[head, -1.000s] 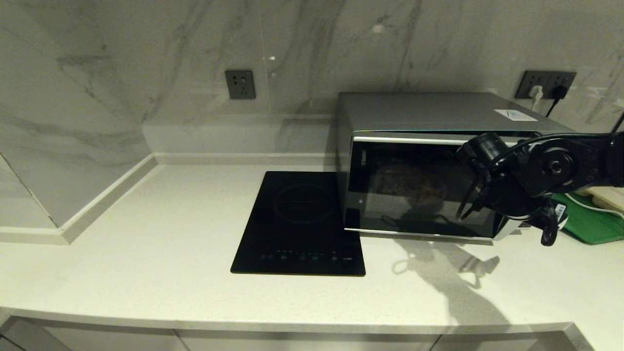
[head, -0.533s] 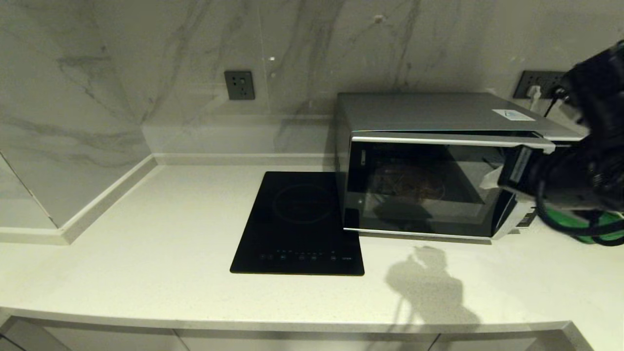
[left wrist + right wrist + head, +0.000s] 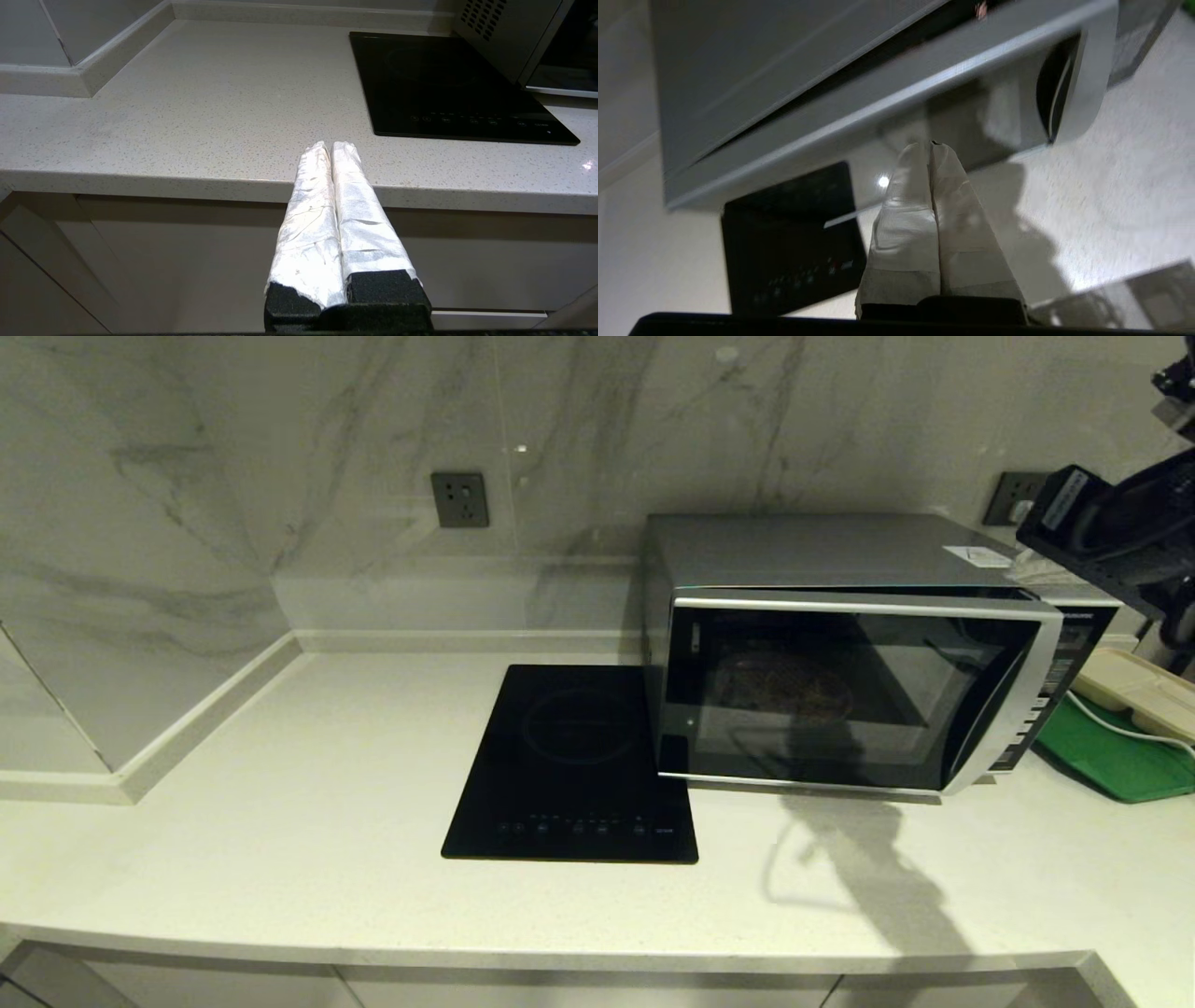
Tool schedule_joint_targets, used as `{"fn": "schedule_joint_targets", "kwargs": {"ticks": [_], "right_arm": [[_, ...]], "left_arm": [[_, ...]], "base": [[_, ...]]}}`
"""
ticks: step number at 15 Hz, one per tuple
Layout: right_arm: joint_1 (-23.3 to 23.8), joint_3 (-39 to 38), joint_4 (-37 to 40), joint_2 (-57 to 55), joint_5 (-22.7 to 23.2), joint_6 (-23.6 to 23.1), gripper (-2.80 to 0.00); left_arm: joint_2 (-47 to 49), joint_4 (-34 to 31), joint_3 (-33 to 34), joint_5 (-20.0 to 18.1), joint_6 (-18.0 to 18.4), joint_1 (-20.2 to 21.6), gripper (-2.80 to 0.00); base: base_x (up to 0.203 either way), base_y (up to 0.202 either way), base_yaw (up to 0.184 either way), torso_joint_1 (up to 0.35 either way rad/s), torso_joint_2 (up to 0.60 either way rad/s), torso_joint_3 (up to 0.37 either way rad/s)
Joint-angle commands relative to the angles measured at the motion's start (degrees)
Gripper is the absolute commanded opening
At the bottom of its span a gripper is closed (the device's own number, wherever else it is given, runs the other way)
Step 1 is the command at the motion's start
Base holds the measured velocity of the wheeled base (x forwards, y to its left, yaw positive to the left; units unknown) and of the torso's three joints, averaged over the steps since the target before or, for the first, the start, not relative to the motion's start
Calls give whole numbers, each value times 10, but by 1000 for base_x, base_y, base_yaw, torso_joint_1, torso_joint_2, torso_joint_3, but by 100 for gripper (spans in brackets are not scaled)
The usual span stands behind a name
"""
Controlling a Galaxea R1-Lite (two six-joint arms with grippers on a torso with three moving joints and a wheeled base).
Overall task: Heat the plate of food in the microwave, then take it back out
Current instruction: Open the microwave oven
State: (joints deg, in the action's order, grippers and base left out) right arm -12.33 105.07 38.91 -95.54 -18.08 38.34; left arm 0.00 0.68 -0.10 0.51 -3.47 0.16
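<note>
The silver microwave stands on the counter's right half. Its dark glass door is slightly ajar, with a thin gap along the top and at the handle side. Behind the glass a dim round shape, the plate of food, sits inside. My right arm is raised above the microwave's right top corner. In the right wrist view my right gripper is shut and empty, pointing down at the door. My left gripper is shut and empty, parked low before the counter's front edge.
A flat black induction hob lies directly left of the microwave. A green tray with a cream power strip on it lies to the microwave's right. A marble wall with a socket stands behind. A raised ledge borders the counter's left.
My right arm has lifted from in front of the door's handle side up to the microwave's upper right corner. The door stands as before; the left arm has not moved.
</note>
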Motion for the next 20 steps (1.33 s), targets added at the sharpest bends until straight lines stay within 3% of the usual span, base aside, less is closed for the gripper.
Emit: {"fn": "schedule_joint_targets", "kwargs": {"ticks": [1,5,8,20], "right_arm": [[26,73,3,-90,4,-15,-280],[66,88,-42,-146,7,-51,-280],[90,88,-45,-141,57,-51,-280],[115,88,-45,-157,81,-56,-280]], "left_arm": [[0,0,0,0,0,0,-280],[0,0,0,0,0,0,-280],[0,0,0,0,0,0,-280],[0,0,0,0,0,0,-280]], "base": [[0,0,0,0,0,0],[0,0,0,0,0,0],[0,0,0,0,0,0],[0,0,0,0,0,0]]}}
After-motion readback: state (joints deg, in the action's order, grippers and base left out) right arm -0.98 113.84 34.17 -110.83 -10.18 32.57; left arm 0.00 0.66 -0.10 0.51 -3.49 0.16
